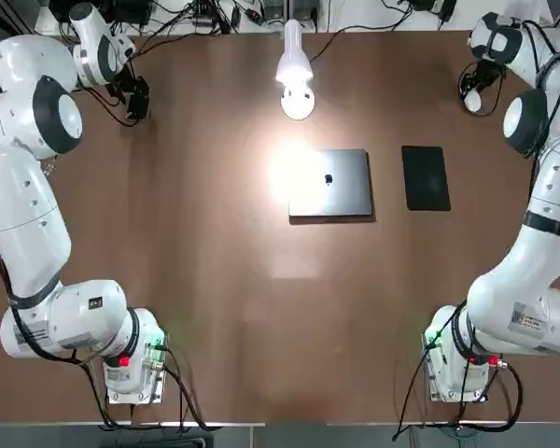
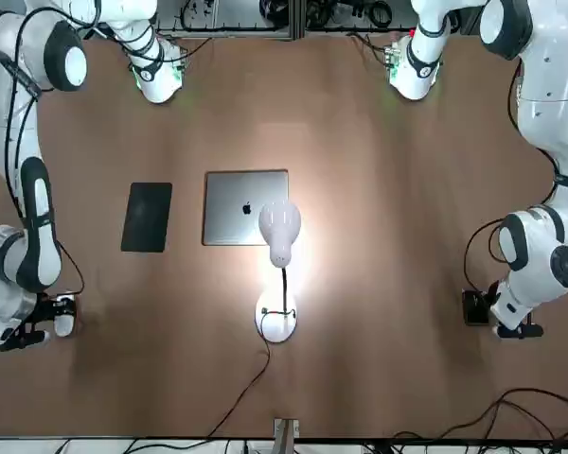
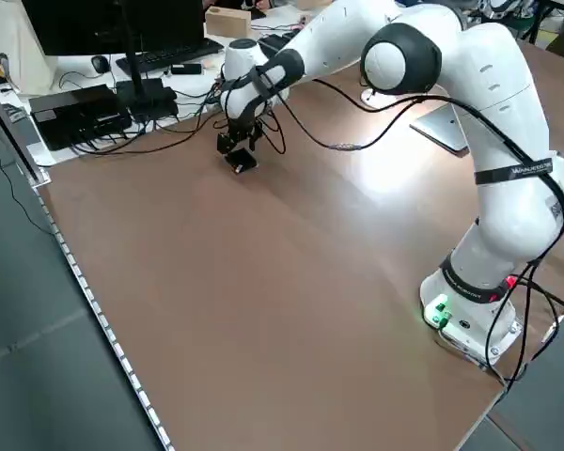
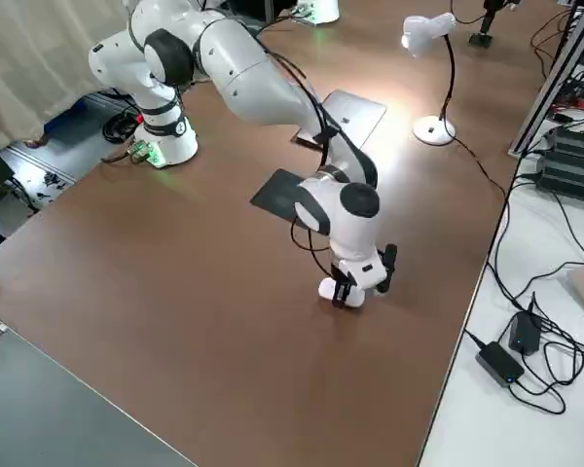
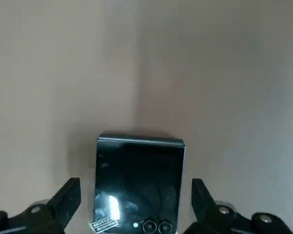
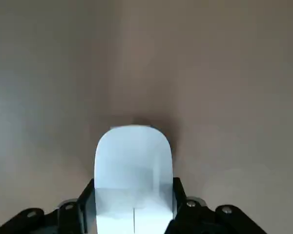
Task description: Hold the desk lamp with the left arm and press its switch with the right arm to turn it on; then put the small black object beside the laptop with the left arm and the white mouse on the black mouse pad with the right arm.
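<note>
White plastic, rounded at its far end, fills the space between the fingers of the right gripper (image 6: 133,214): the white mouse (image 6: 133,175) is flanked on both sides by the black fingertips (image 6: 86,204), which are closed against its flanks while it rests on the brown wooden table (image 1: 215,308). In the top view this mouse (image 1: 472,99) is seen at the table's far right corner, well apart from the flat black rectangular mouse pad (image 1: 425,177).

At the far left corner the left gripper (image 5: 135,204) is spread wide around the small black object (image 5: 140,183), a glossy square slab with two small lenses near one edge; clear gaps are seen between it and each fingertip (image 5: 68,200). Its glossy face and lenses are shown only by the left wrist view; from overhead it is a dark shape (image 1: 137,98) largely covered by the wrist.

Between the arms, the white desk lamp (image 1: 296,70) is lit, its glow falling on the closed grey laptop (image 1: 331,183) just left of the pad. The lamp's switch cannot be made out.
</note>
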